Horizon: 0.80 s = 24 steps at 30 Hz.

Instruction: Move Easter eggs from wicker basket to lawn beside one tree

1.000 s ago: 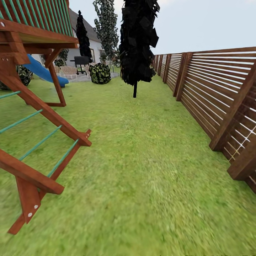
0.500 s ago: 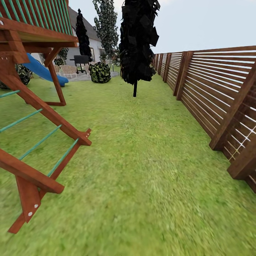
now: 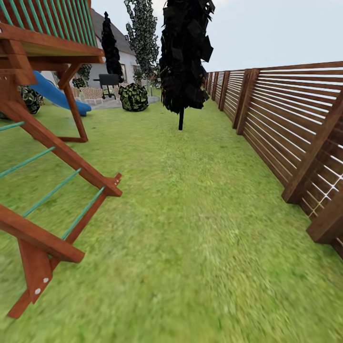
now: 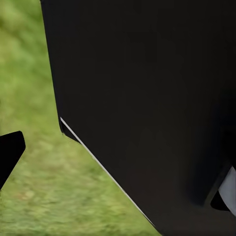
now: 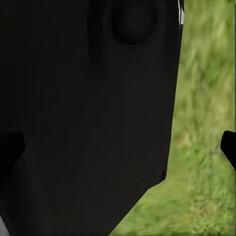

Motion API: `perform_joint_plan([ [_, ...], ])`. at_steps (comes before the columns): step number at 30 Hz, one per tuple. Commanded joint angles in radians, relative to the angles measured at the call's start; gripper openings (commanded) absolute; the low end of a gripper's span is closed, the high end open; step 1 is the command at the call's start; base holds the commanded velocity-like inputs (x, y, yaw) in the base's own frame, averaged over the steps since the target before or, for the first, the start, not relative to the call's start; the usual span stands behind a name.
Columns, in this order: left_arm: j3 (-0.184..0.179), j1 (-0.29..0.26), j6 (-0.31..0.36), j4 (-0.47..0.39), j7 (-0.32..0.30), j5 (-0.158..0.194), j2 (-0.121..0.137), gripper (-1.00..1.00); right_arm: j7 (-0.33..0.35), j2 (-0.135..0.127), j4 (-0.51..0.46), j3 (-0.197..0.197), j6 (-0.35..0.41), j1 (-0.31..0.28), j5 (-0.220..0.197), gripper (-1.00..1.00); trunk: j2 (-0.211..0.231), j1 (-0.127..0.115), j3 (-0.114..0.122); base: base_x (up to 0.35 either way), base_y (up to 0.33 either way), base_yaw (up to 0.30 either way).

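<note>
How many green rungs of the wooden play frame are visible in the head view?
4, all at the left: top rung, second, third, lowest. Others may lie beyond the picture's edge.

No text, label, brand, number or sign can be read in any view. The fence (image 3: 286,124), the play frame (image 3: 43,143), the grill (image 3: 108,81) and the house wall (image 3: 126,59) bear no lettering, and the dark robot body (image 4: 147,98) close to the wrist cameras is unmarked.
</note>
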Motion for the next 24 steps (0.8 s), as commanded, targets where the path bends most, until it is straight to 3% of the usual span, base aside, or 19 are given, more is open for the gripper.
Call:
perform_joint_plan([
  [1,0.001,0.000,0.000,-0.001,-0.001,0.002,0.000,1.00,0.000,0.000,0.001,0.000,-0.003,0.000,-0.001,1.00,0.000,0.001,-0.001,0.322,0.000,0.000],
  [24,0.001,0.000,-0.001,-0.001,-0.001,0.002,0.000,1.00,0.000,0.000,0.001,0.000,-0.003,0.000,0.000,1.00,0.000,0.001,-0.001,0.339,0.000,0.000],
])
